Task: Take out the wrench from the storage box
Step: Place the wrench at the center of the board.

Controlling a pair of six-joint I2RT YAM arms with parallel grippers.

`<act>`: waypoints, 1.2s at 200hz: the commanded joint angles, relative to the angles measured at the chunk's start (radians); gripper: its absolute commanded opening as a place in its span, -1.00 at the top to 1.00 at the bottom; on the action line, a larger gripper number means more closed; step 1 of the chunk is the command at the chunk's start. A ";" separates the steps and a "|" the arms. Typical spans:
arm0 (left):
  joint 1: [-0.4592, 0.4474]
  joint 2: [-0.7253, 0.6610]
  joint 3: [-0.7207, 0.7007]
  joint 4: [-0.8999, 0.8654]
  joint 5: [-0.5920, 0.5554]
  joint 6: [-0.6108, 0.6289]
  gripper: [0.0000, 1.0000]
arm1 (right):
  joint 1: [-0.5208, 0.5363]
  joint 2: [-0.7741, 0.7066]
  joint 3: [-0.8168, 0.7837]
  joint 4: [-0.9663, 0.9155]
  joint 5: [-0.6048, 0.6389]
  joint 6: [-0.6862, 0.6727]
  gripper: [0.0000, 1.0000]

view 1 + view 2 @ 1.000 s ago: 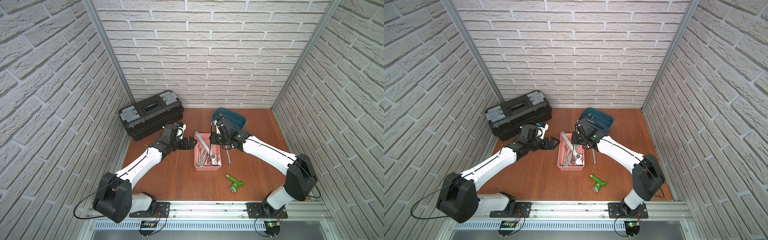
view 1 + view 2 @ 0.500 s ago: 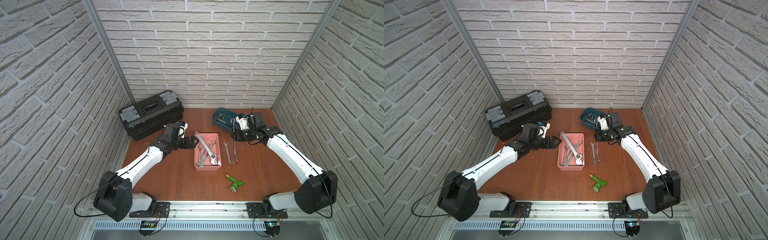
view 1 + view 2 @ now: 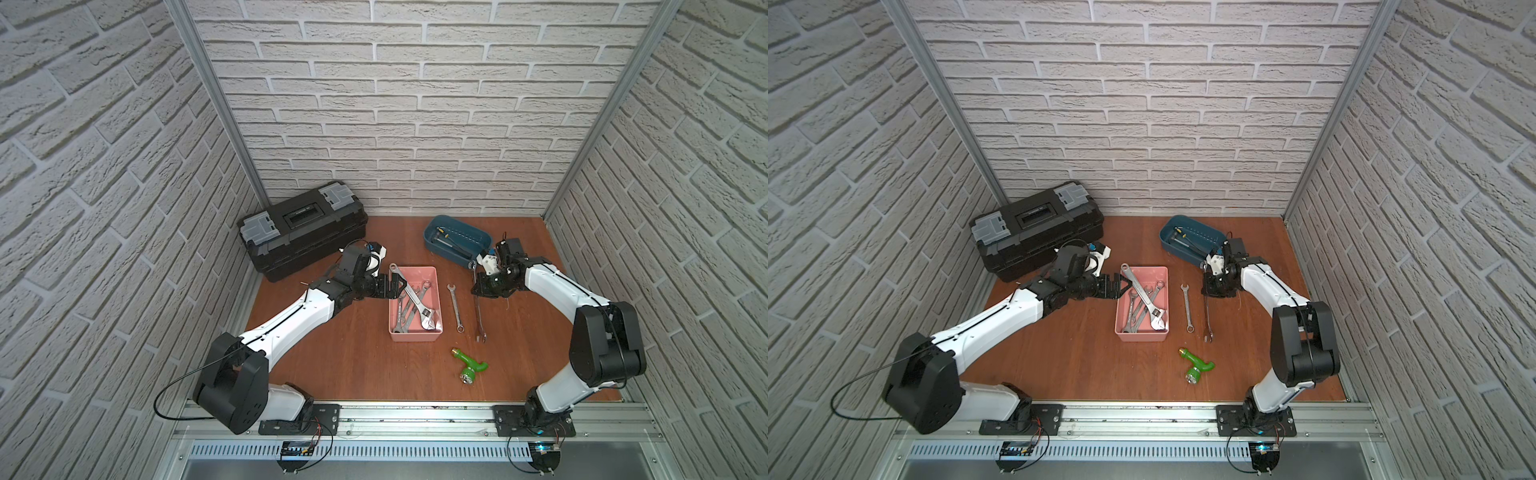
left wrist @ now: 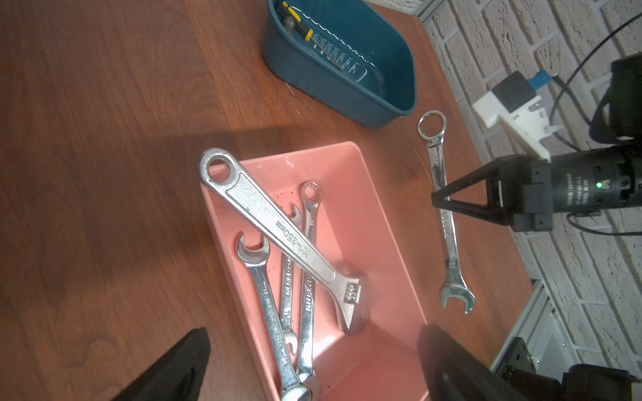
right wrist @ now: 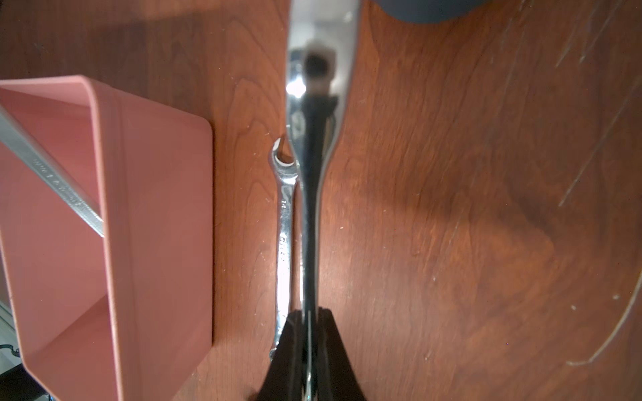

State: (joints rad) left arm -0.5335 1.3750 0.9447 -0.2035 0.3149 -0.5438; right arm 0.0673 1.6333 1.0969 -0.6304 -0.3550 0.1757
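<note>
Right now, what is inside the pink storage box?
In the storage box, an adjustable wrench lies across two of the three combination wrenches, its handle end over the rim. Their crossed middle parts are covered.

Left fingers [image 4: 173,368] apart, right fingers [image 5: 290,350] together.

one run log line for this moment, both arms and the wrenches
left gripper: open, at storage box rim | right gripper: shut on combination wrench, outside box | loose wrench: on table | adjustable wrench: in box

Right wrist view: wrench [image 5: 321,34] blurred toward its head, storage box [image 5: 156,225] cropped at the edge.
</note>
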 commanded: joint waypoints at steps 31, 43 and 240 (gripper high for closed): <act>-0.008 0.011 0.024 -0.008 -0.023 -0.004 -0.97 | -0.022 0.079 -0.032 0.119 -0.059 0.029 0.89; -0.008 0.013 0.023 -0.009 -0.023 -0.003 -0.96 | -0.024 0.100 -0.034 0.124 -0.059 0.030 0.87; -0.008 0.029 0.041 -0.036 -0.033 0.002 -0.97 | -0.067 0.143 -0.042 0.130 0.041 0.065 0.37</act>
State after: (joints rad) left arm -0.5381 1.4002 0.9485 -0.2371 0.2928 -0.5465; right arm 0.0101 1.8091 1.0599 -0.4683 -0.3729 0.2398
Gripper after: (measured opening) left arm 0.983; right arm 0.315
